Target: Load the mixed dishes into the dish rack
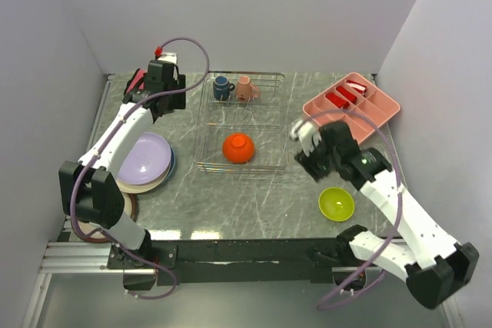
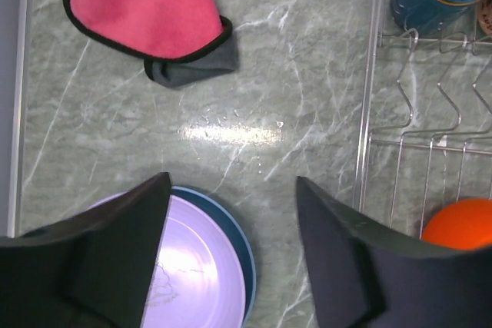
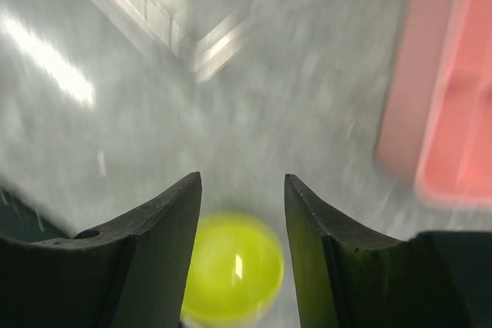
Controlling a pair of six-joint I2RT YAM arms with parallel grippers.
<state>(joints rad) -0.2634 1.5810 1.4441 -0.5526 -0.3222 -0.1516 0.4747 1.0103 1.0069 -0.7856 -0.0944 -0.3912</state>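
From above, the left gripper (image 1: 154,90) hangs released. The dish rack (image 1: 204,124) beside it holds the dark blue mug (image 1: 223,87), small pink cup (image 1: 246,88) and orange bowl (image 1: 239,147). The right gripper (image 1: 301,147) is beyond the rack.

Left wrist: the gripper is spread and empty, with the lavender plate (image 2: 196,266) under it.

Right wrist, blurred: the gripper is parted and empty, with the yellow-green bowl (image 3: 234,266) on the worktop (image 3: 269,74) beneath.

I can read no text, label, brand or number in any view. From here the dark blue mug (image 1: 223,87), the lavender plate (image 1: 144,157) and the pink tray (image 1: 377,91) all show plain, unmarked surfaces. The right wrist view is too blurred to make out any marking.
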